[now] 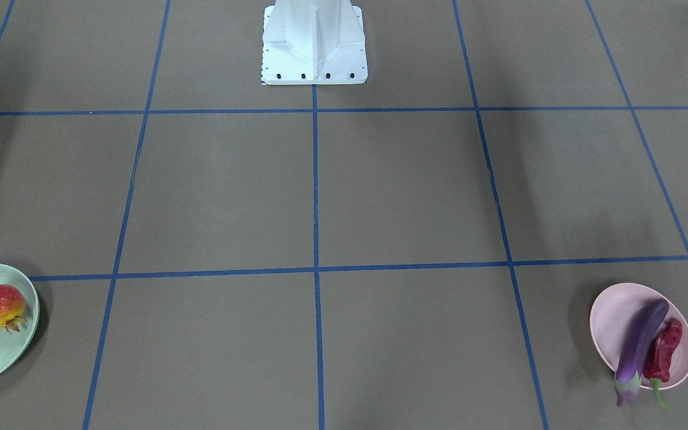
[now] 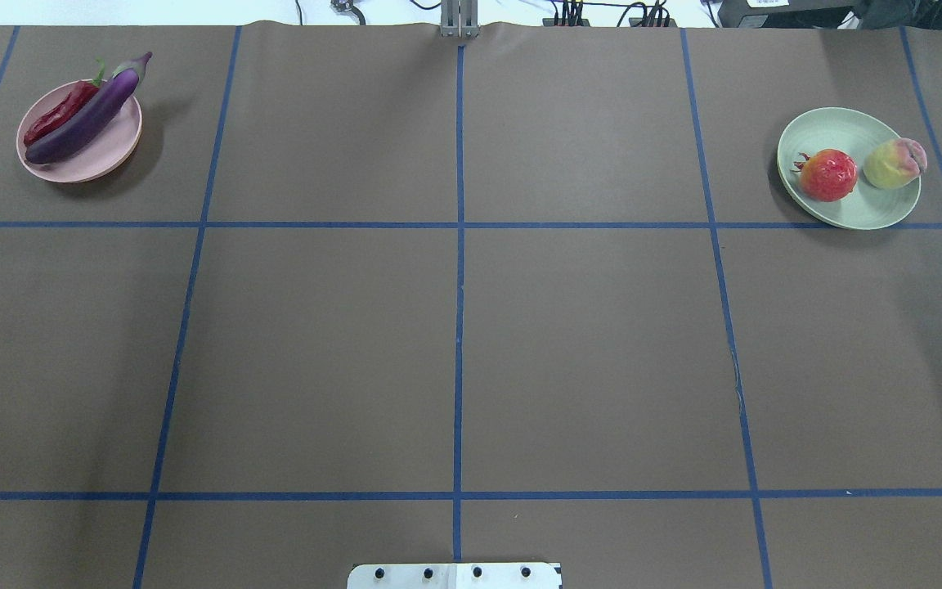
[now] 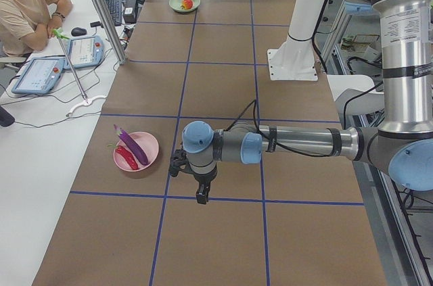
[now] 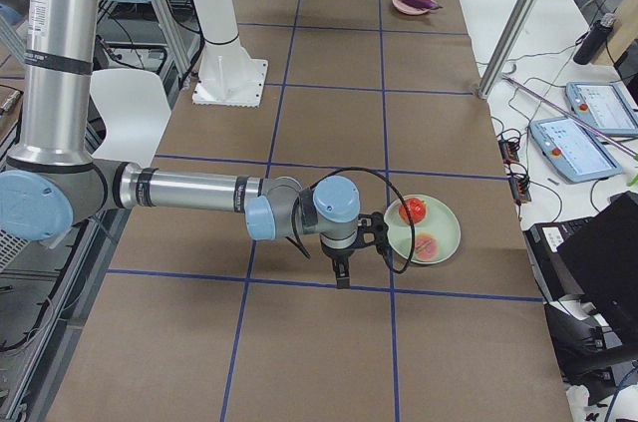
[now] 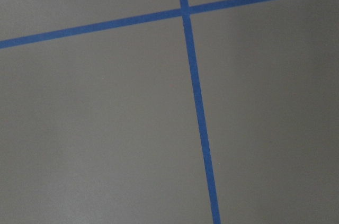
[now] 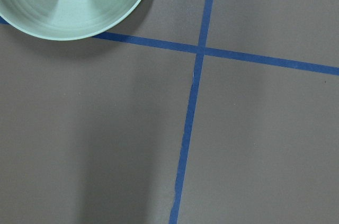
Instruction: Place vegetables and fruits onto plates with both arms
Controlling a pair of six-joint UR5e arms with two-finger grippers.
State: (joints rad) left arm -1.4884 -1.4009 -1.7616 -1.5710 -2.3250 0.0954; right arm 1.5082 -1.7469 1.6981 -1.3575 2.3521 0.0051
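The purple eggplant (image 2: 87, 119) and the red chili (image 2: 58, 114) lie side by side on the pink plate (image 2: 103, 159) at the far left. The red-and-yellow pomegranate (image 2: 828, 174) and the peach (image 2: 892, 164) sit on the green plate (image 2: 847, 209) at the far right. My left gripper (image 3: 201, 197) hangs over bare table beside the pink plate (image 3: 145, 157). My right gripper (image 4: 342, 277) hangs beside the green plate (image 4: 439, 222). Both show only in the side views, so I cannot tell whether they are open or shut. Nothing is seen in either.
The white pedestal base (image 2: 455, 575) stands at the table's near edge. Blue tape lines (image 2: 459, 270) divide the brown table into squares. An operator (image 3: 24, 2) sits at the side bench with tablets (image 3: 40, 73).
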